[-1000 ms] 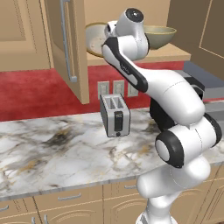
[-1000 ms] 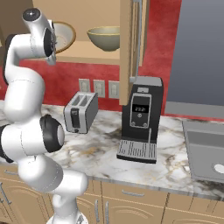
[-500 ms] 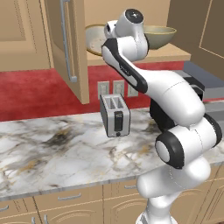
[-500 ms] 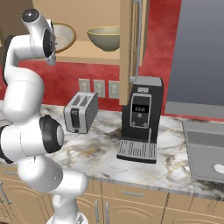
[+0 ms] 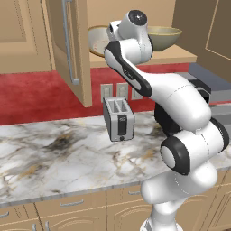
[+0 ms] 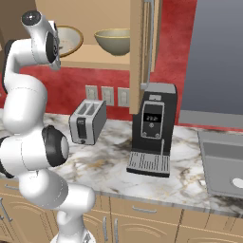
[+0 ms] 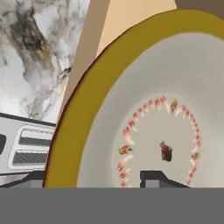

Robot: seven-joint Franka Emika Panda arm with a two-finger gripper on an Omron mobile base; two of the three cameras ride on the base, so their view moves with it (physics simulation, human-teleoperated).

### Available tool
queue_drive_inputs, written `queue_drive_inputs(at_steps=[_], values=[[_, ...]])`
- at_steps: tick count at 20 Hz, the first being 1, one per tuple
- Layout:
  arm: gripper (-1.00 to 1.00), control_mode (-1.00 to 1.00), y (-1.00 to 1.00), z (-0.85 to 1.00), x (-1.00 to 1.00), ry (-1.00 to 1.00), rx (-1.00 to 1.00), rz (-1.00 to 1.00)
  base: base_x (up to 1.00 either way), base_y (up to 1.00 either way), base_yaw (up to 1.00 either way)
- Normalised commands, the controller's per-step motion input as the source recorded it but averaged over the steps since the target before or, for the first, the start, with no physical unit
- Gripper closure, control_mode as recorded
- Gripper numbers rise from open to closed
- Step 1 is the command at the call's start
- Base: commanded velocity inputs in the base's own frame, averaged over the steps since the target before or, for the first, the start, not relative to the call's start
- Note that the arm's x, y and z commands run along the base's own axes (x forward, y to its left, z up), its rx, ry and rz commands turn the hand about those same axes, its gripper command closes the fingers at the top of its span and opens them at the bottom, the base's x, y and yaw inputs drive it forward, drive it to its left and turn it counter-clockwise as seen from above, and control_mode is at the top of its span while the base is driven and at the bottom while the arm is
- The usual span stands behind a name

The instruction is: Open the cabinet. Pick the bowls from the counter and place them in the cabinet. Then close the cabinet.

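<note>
Tan wood cabinet (image 5: 67,54), silver bar handle. Shallow bowl (image 7: 148,118): tan-gold rim, cream inside, ring of red-orange marks around a dark red centre motif. Deeper bowl (image 6: 113,41) olive-yellow. Tabletop (image 5: 54,158) white-grey marble, dark and brownish veins. Toaster (image 5: 118,119) silver with black front strip. Coffee machine (image 6: 153,128) black. Wall (image 5: 36,97) deep red.

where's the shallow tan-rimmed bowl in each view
Left base view: shallow bowl tilted on the cabinet shelf, upper centre, partly behind the arm.
Right base view: upper left, left of the deeper bowl.
Hand view: close up across the right side.
Shared landmark: toaster below the shelf.
</note>
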Motion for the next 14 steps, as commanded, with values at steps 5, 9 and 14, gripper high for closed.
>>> queue_drive_inputs(at_steps=[5,9,14], values=[[-1.00,-1.00,0.04,0.30,0.03,-0.10,0.00,0.00,0.00,0.00,0.00],[-1.00,-1.00,0.00,0.37,-0.01,-0.10,0.00,0.00,0.00,0.00,0.00],[-1.00,-1.00,0.00,0.20,-0.26,-0.05,0.00,0.00,0.00,0.00,0.00]])
